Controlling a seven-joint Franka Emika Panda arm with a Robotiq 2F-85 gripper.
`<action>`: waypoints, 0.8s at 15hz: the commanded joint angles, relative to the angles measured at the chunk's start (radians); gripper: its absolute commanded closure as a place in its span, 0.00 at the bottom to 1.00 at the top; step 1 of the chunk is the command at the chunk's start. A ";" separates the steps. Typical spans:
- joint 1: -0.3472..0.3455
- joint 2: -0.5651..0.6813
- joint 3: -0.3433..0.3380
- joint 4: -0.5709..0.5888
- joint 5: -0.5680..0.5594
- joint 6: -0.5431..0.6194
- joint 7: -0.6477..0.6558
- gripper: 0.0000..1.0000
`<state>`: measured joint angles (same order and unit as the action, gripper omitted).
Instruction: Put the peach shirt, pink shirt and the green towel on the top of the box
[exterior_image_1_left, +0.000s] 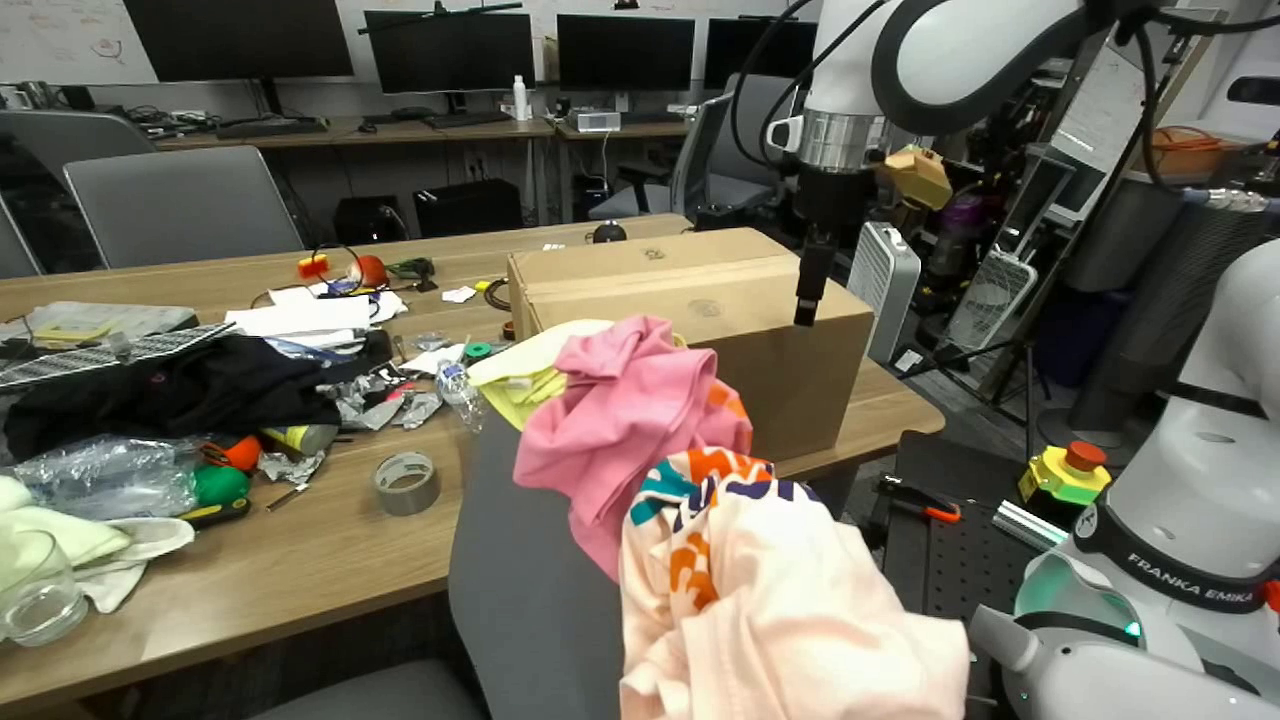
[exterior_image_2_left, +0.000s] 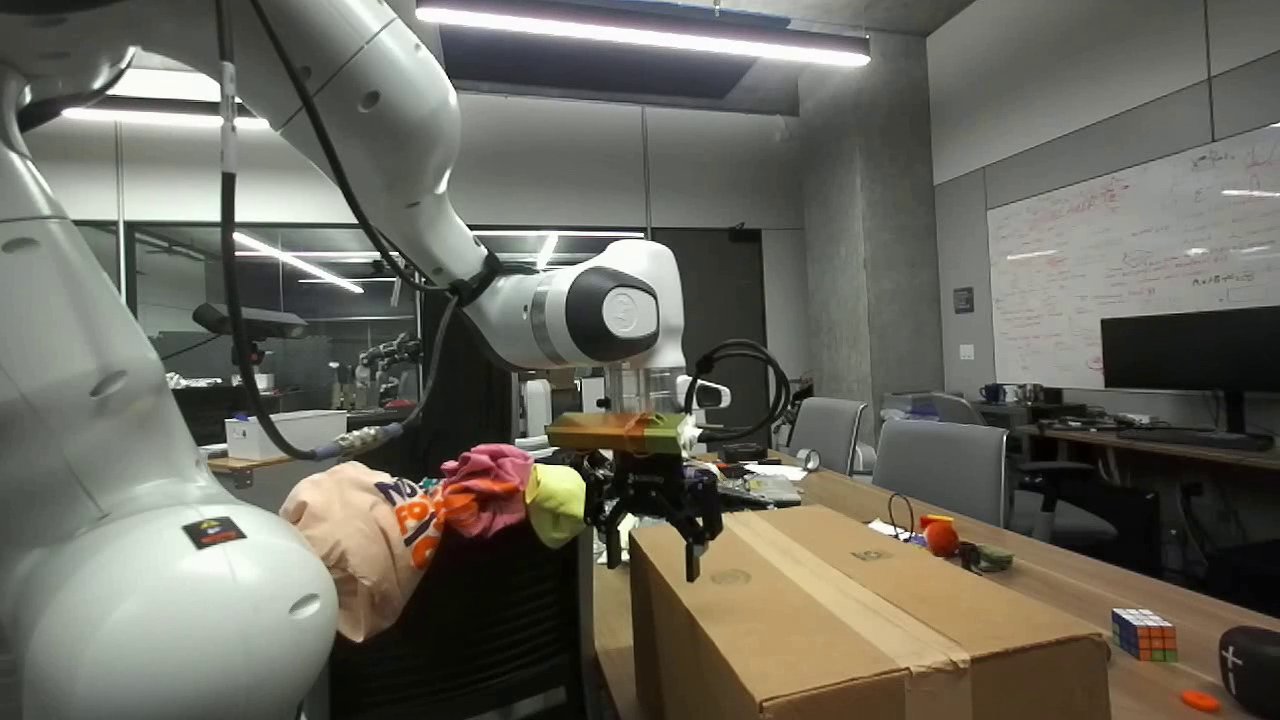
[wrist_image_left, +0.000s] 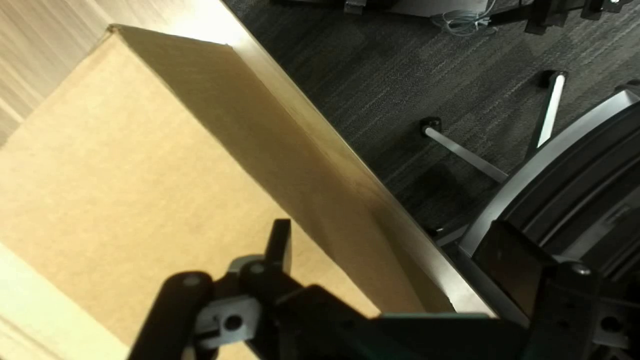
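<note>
Three pieces of cloth are bunched over the back of a grey-fronted, black-backed chair (exterior_image_1_left: 530, 570): a peach fabric shirt (exterior_image_1_left: 780, 590) printed in orange, teal and navy at one end, a crumpled pink fabric shirt (exterior_image_1_left: 635, 425) in the middle, and a yellow-green cloth towel (exterior_image_1_left: 535, 385) at the other end. Near the towel, a large brown cardboard box (exterior_image_2_left: 830, 640), closed with tape, stands on a long wood-grain table (exterior_image_1_left: 320, 560). At the box's chair-side edge hangs the black two-fingered gripper (exterior_image_2_left: 652, 566), its jaws spread; in the wrist view one finger is over the cardboard top, the other out past the edge. I cannot tell whether a fingertip touches the box. Farther along the table are a silver-grey roll of tape (exterior_image_1_left: 415, 501) and a rumpled black cloth (exterior_image_1_left: 180, 400); a multicoloured puzzle cube (exterior_image_2_left: 1144, 635) sits beside the box. A round red button (exterior_image_1_left: 1085, 456) on a yellow housing (exterior_image_1_left: 1060, 482) stands near the white robot arm (exterior_image_1_left: 1180, 490).
</note>
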<state>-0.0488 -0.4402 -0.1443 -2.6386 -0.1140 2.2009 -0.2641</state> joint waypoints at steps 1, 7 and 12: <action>-0.008 -0.011 0.021 -0.005 -0.021 0.006 0.004 0.00; 0.053 -0.136 0.091 -0.019 -0.052 -0.053 -0.040 0.00; 0.139 -0.239 0.120 -0.018 0.012 -0.120 -0.038 0.00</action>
<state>0.0464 -0.5929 -0.0287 -2.6403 -0.1398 2.1150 -0.2843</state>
